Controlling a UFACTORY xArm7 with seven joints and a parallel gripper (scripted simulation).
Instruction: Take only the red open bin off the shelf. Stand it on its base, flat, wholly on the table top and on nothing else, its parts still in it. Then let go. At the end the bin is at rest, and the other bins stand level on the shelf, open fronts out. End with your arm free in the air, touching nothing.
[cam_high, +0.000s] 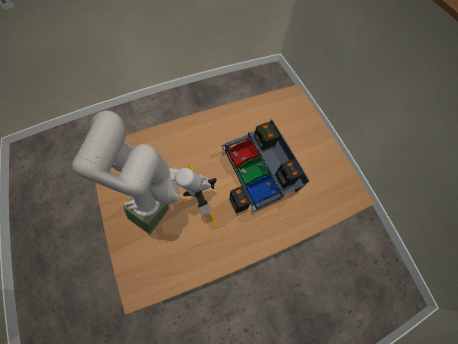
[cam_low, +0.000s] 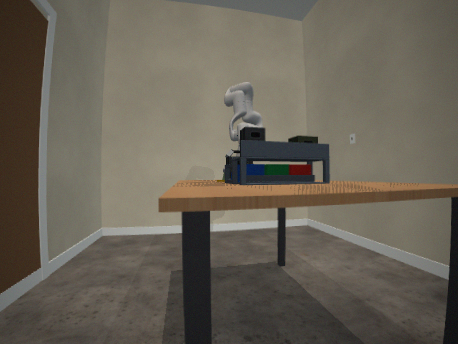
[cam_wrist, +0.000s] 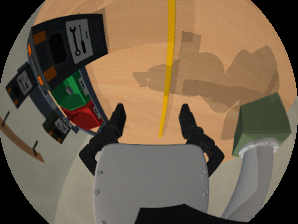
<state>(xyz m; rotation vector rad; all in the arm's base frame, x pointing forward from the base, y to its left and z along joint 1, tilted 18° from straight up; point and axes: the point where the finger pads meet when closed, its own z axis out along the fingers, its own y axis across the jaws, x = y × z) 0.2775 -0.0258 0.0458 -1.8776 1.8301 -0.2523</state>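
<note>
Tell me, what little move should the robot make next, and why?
Probably swing the open, empty pincer toward the red open plastic bin, since that bin sits on the dark grey shelf beside the green open bin, while the pincer hangs over the wooden table top, well apart from it.

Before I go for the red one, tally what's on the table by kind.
Open bins: 3, red, green, blue
Dark cases: 3
Shelf: 1
Yellow strip: 1
Total: 8
</note>
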